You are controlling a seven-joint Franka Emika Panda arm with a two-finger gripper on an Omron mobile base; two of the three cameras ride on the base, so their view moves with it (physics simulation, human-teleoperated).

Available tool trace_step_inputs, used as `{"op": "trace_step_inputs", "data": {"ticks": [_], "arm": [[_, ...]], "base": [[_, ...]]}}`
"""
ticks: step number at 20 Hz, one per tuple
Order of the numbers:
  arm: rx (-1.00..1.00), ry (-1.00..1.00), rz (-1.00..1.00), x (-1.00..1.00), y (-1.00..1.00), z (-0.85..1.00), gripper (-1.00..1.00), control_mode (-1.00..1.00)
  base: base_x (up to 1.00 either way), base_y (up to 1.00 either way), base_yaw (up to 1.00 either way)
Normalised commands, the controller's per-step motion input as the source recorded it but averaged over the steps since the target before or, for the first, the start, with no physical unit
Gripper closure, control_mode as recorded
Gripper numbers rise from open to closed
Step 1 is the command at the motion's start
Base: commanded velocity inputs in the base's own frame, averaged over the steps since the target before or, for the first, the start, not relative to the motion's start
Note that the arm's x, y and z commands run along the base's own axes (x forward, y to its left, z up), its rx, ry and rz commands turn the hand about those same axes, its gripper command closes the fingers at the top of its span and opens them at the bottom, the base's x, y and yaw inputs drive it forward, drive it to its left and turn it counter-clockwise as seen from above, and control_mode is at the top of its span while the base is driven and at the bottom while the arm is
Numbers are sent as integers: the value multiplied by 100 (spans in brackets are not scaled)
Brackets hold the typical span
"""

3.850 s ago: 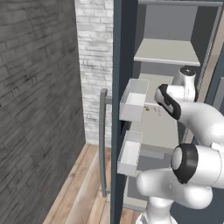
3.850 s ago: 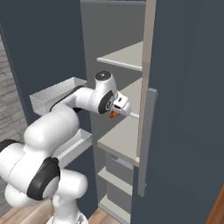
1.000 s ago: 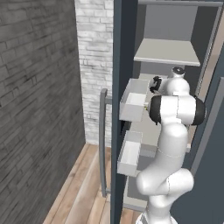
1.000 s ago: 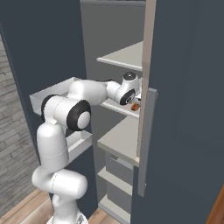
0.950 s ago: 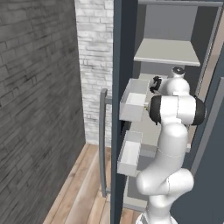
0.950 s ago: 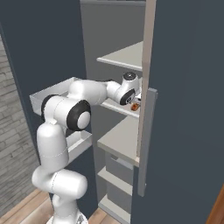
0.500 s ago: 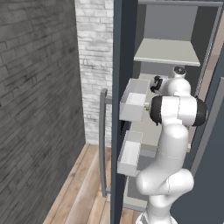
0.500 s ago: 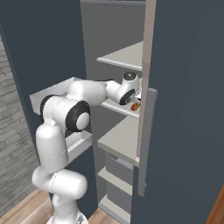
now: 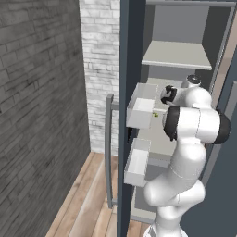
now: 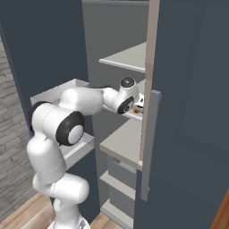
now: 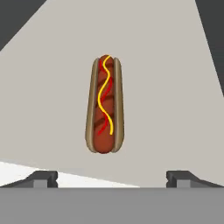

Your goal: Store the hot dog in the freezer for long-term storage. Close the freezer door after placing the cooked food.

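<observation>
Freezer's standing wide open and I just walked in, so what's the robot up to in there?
The white arm reaches into the open freezer, putting away a hot dog. The hot dog lies flat on a light grey shelf, and the gripper is open with its fingertips apart and not touching it, so the food looks released. The freezer door stands open, with its white bins facing the arm; closing it is not yet done.

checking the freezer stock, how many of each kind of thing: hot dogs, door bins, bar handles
hot dog: 1
white door bins, upper and lower: 2
grey bar handles, left door and right door: 2
total: 5
</observation>
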Motion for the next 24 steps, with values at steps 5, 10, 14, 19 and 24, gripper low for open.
{"op": "trace_step_inputs", "data": {"ticks": [5,10,14,19,24], "arm": [[0,-5,0,-74,29,5,-100,-100],[0,-7,0,-82,25,26,-100,-100],[0,-3,0,-83,21,38,-100,-100],[2,0,0,-78,25,45,-100,-100],[5,1,0,-78,32,42,-100,-100]], "base": [[0,0,0],[0,0,0],[0,0,0],[0,0,0],[0,0,0]]}}
